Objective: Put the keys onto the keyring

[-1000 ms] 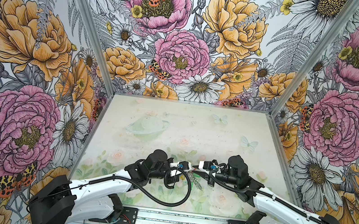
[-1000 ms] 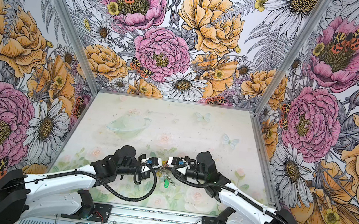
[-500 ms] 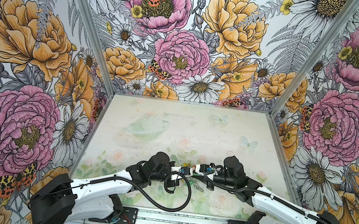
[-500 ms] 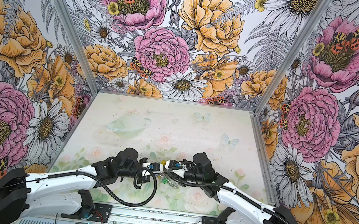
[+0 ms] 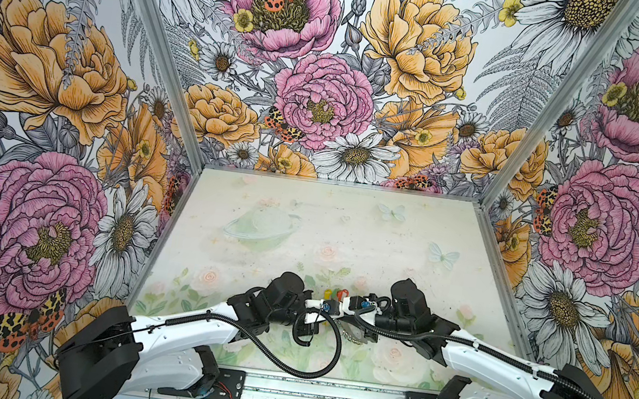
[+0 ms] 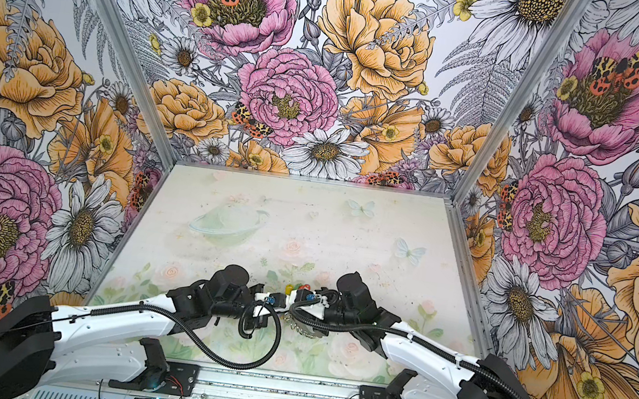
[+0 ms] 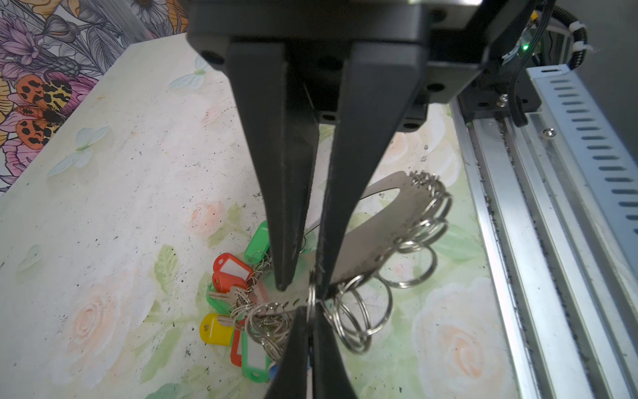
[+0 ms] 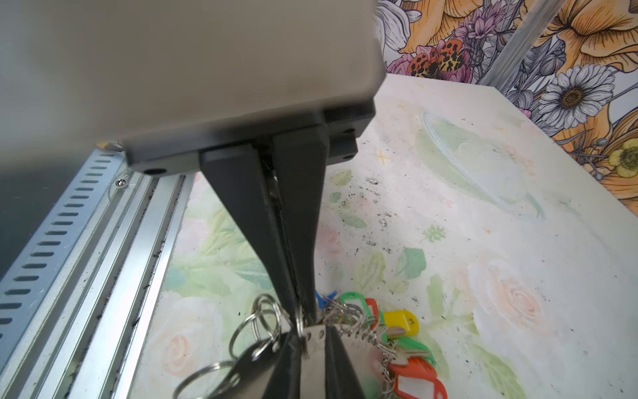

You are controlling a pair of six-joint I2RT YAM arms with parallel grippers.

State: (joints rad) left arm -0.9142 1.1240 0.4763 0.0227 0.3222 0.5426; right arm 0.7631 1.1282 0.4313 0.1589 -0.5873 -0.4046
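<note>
Left gripper (image 7: 303, 290) closed on (small) ring (image 7: 312, 293), right gripper closing on keyring.

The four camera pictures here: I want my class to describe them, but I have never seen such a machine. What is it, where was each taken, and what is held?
This is a robot with two white arms, each ending in a black two-fingered gripper. Two pictures look down from above on the flower-walled booth; two come from cameras on the wrists, looking along the fingers. Above the pale flower-printed table hangs a bunch of small red, green and yellow plastic key tags. The right gripper is closing on the flat grey metal keyring, fringed with silver rings. The left gripper appears to pinch one small silver split ring on its edge.
</note>
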